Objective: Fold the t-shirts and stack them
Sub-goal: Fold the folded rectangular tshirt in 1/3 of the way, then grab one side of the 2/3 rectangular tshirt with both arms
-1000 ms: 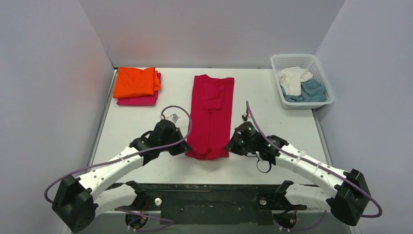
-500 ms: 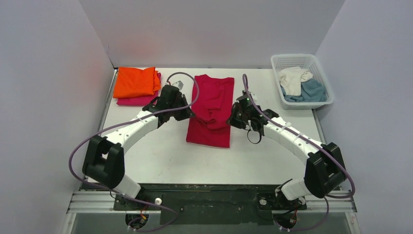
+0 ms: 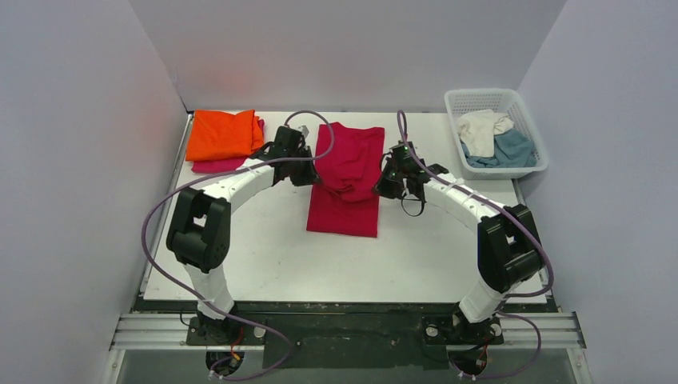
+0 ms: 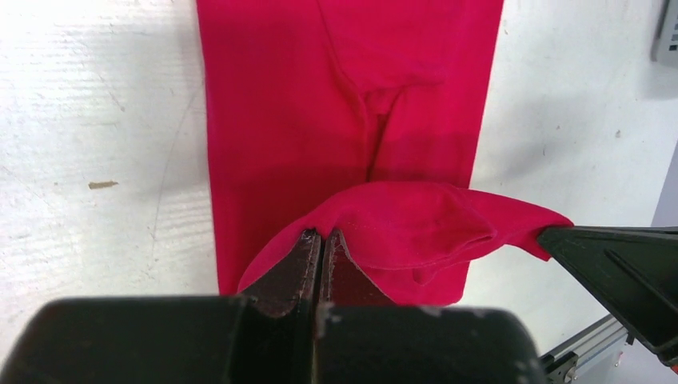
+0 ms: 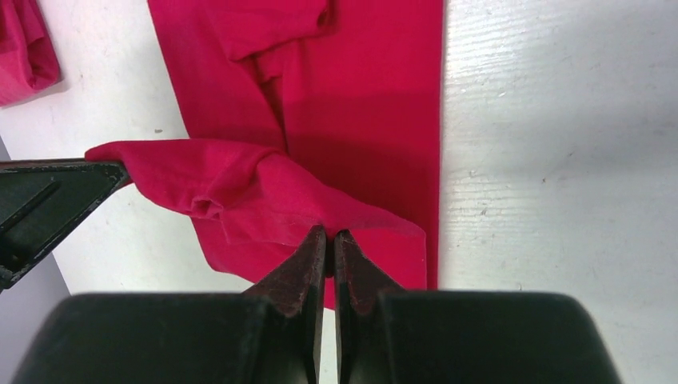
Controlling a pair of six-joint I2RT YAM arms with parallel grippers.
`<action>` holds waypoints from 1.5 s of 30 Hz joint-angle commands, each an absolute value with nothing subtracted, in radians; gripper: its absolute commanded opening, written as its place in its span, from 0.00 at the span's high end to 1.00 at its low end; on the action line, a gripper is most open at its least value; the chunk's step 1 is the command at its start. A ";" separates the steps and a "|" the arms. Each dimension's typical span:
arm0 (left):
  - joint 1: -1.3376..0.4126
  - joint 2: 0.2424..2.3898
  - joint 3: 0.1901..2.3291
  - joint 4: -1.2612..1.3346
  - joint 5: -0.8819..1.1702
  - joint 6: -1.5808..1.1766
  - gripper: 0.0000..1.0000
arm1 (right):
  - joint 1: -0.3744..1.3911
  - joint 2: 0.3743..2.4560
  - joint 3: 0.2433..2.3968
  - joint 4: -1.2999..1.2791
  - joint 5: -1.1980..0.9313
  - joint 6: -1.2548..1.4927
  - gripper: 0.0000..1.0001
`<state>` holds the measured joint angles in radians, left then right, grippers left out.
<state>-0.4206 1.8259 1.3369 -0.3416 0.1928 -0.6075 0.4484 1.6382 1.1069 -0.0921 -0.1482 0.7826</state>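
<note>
The crimson red t-shirt [image 3: 345, 172] lies as a long strip in the middle of the table, its near end lifted and carried over itself. My left gripper [image 3: 314, 178] is shut on the left corner of that end [image 4: 352, 228]. My right gripper [image 3: 379, 188] is shut on the right corner [image 5: 320, 210]. The held hem sags between the two grippers above the lower layer. A folded orange t-shirt [image 3: 222, 134] rests on a folded magenta pink t-shirt [image 3: 214, 166] at the back left. The cream white t-shirt [image 3: 482, 128] and the teal blue t-shirt [image 3: 512, 150] lie in the basket.
A white lattice basket [image 3: 472, 98] stands at the back right corner. Grey walls close the table at the left, back and right. Both arms reach far out over the table, their cables looping above the cloth.
Both grippers have carried the red shirt's near end away from the table's front edge toward the back, folding it over itself. Both arms are stretched farther out.
</note>
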 commanded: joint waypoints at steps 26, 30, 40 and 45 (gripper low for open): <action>-0.276 1.951 1.627 -0.471 0.160 -0.592 0.16 | 0.327 1.866 1.392 -0.115 -0.163 0.753 0.22; -0.261 1.789 1.445 -0.419 0.163 -0.611 0.14 | 0.334 1.764 1.283 -0.167 -0.151 0.706 0.08; -0.322 1.576 0.997 -0.299 0.262 -0.693 0.11 | 0.511 1.600 1.045 -0.178 -0.150 0.737 0.07; -0.404 1.572 0.910 -0.311 0.188 -0.707 0.10 | 0.573 1.541 0.889 -0.114 -0.104 0.861 0.09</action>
<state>-0.3557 1.6127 0.9409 -0.3546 0.2222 -0.6819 0.5575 1.6108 0.9871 -0.1299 -0.1577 0.7620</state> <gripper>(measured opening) 0.895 0.919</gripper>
